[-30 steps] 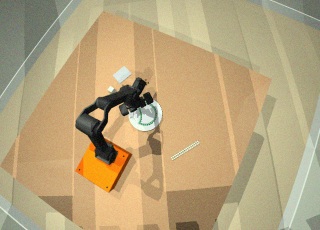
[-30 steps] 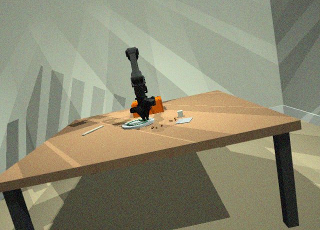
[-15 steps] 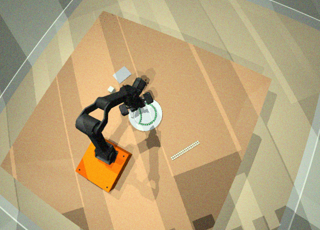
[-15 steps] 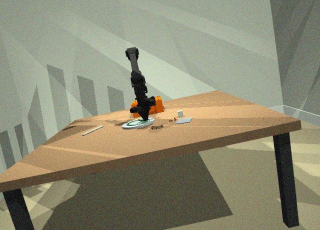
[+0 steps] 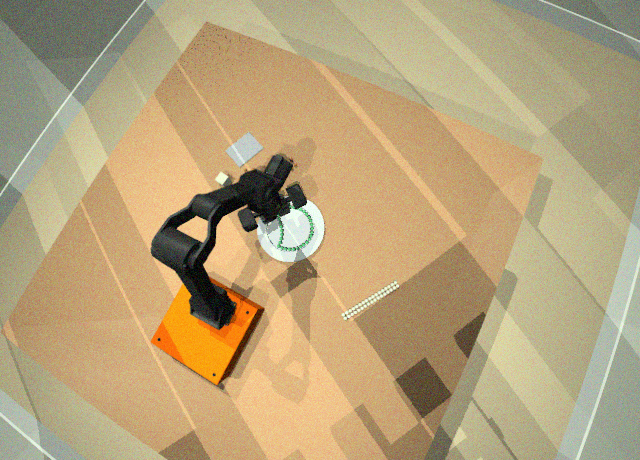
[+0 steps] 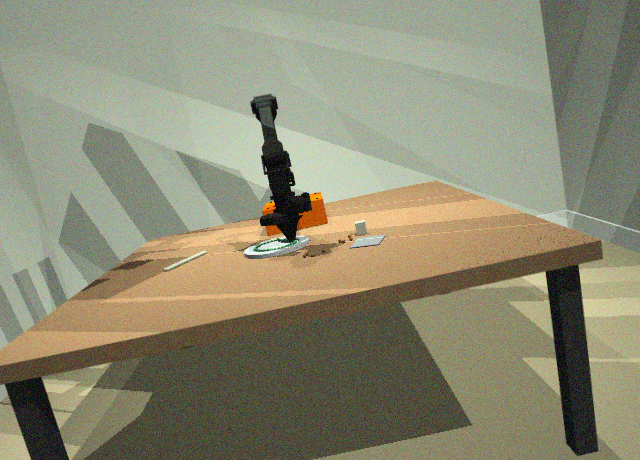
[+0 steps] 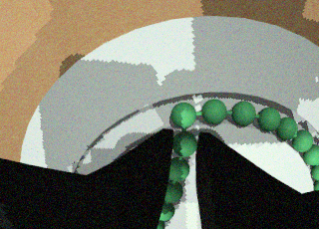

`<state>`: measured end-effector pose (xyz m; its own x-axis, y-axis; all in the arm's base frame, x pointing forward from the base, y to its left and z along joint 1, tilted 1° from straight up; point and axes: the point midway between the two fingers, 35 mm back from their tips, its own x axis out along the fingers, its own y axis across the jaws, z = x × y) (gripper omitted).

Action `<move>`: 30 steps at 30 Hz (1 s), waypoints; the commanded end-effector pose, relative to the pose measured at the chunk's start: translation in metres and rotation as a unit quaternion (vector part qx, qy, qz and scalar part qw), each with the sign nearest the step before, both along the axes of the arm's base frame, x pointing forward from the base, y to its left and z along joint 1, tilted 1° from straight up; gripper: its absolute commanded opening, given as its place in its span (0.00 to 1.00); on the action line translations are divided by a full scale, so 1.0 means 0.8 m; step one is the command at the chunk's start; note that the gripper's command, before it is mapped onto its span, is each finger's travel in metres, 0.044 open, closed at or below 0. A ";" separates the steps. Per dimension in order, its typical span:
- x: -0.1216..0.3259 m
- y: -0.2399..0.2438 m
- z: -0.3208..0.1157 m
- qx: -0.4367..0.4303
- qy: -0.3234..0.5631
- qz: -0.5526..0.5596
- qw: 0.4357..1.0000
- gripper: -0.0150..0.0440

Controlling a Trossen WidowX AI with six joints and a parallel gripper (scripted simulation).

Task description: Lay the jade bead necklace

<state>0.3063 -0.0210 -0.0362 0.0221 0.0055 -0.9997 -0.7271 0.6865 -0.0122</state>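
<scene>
The jade bead necklace (image 5: 312, 229) (image 7: 214, 112) lies on the round white bead board (image 5: 316, 244) (image 6: 250, 254) (image 7: 125, 45). In the top view its right and lower beads follow the ring groove. Its left side runs inside the ring, away from the groove's left arc, where no beads show. My gripper (image 7: 183, 141) (image 6: 292, 238) is low over the board, shut on the necklace; in the wrist view a bead fills the narrow gap between the fingertips. The strand runs down between the fingers. The corner bead lies just beyond the tips. The fingers hide part of the groove.
A double row of cream beads (image 5: 370, 300) (image 6: 185, 260) lies beyond the board. A grey square pad (image 5: 244, 148) (image 6: 368, 241) and a small white block (image 5: 222, 178) (image 6: 360, 227) lie on the board's other side. Several small brown beads (image 6: 323, 250) lie near the board.
</scene>
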 end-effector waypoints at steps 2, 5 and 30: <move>0.000 0.000 0.000 0.000 0.000 0.000 1.000 0.25; 0.000 0.000 0.000 0.000 0.000 0.000 1.000 0.25; -0.006 0.017 0.006 0.001 0.002 0.002 1.000 0.25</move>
<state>0.3006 -0.0079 -0.0325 0.0095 0.0068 -0.9999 -0.7349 0.6782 -0.0023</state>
